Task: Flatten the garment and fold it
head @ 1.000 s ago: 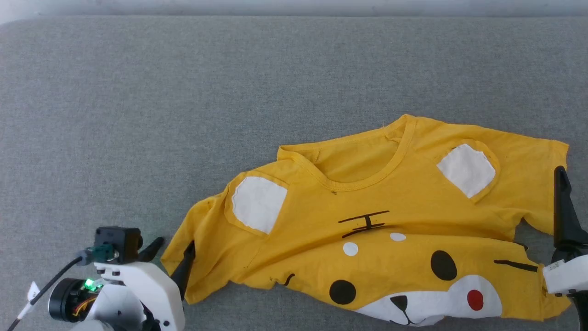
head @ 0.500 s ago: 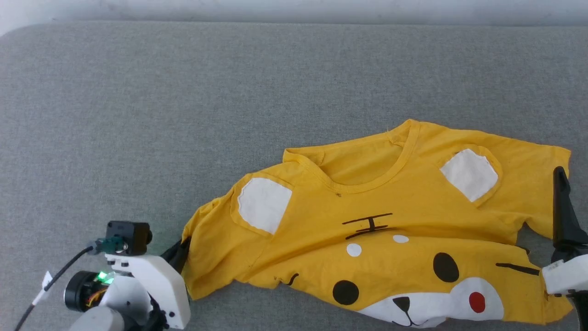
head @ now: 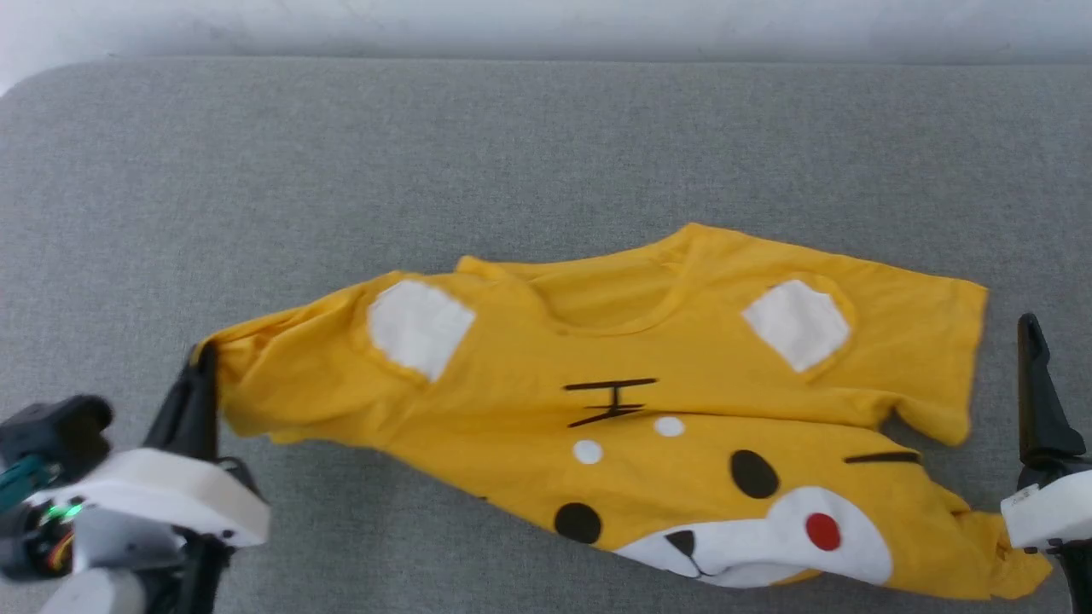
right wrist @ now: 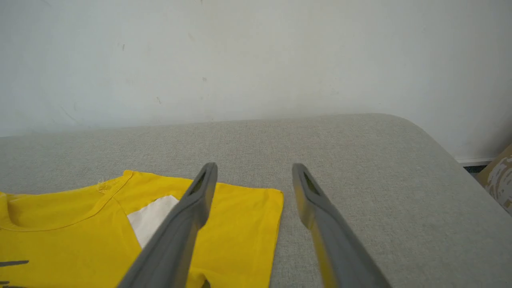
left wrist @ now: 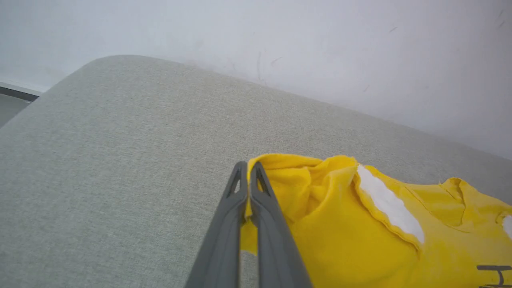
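The garment [head: 648, 409], a bright-yellow T-shirt with a cartoon animal face, lies face up and creased on the grey cushion, collar toward the wall. My left gripper [head: 203, 362] is shut on the end of its left sleeve, which is stretched out and bunched at the fingertips. The left wrist view shows those fingers [left wrist: 256, 208] pinching yellow cloth of the garment [left wrist: 360, 240]. My right gripper [head: 1030, 328] stands just off the shirt's right side. In the right wrist view the right gripper [right wrist: 254, 168] is open, one finger above the garment's right sleeve [right wrist: 240, 224], holding nothing.
A broad grey fabric cushion [head: 512, 170] carries everything and runs back to a white wall [head: 546, 26]. Its rounded left corner [left wrist: 100, 64] and right corner [right wrist: 404, 124] drop off to the floor. A brown patterned object [right wrist: 498, 176] sits beyond the right edge.
My left gripper closed on the left sleeve and dragged it leftward, pulling the shirt out wider and shifting it left. The right gripper held its place. The camera shifted slightly.
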Available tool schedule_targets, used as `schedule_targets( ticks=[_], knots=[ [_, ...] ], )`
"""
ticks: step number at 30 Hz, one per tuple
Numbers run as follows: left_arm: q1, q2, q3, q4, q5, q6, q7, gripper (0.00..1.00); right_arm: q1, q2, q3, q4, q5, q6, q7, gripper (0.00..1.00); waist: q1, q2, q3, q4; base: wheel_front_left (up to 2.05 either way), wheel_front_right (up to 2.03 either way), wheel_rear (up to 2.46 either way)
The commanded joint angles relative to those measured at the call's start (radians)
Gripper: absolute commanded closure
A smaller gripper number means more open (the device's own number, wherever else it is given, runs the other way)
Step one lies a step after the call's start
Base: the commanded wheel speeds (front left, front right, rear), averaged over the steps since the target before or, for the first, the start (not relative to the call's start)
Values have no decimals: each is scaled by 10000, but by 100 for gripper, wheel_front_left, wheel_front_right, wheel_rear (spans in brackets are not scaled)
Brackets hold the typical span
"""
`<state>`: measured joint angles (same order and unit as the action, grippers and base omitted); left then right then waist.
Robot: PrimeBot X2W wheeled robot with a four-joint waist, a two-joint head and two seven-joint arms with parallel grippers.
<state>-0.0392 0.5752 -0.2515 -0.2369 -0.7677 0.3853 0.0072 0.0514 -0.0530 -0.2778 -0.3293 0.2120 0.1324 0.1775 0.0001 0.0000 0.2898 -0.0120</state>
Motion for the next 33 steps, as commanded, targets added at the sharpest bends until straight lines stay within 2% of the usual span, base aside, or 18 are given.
schedule_targets(
  ticks=[1, 5, 11, 20, 25, 33],
  knots=[
    [311, 104, 286, -99, -105, 215, -126, 100, 51, 28, 13, 26, 29, -17, 55, 0, -1, 0, 36, -5, 0, 0, 0],
    [928, 204, 847, -390, -279, 522, -326, 100, -225, 28, 47, 35, -386, -17, 315, 0, -1, 0, 201, -13, 0, 0, 0],
    [1020, 179, 911, -642, -377, 473, -399, 100, -1187, -55, 451, 246, -1165, -17, 1072, 0, -1, 0, 468, 43, 0, 0, 0],
    [338, 137, 532, -772, -219, 298, -285, 100, -2960, -1090, 594, 1671, -619, -17, 3209, 0, -1, 0, 1068, 285, 0, 0, 0],
    [33, 131, 378, -852, -131, 229, -243, 100, -3346, -1696, 523, 2413, -619, -17, 4277, 0, -1, 0, 1355, 529, 0, 0, 0],
    [-118, 131, 280, -824, -156, 165, -168, 100, -3401, -1654, 460, 3302, -336, -17, 4752, 0, -1, 0, 1542, 727, 0, 0, 0]
  ],
)
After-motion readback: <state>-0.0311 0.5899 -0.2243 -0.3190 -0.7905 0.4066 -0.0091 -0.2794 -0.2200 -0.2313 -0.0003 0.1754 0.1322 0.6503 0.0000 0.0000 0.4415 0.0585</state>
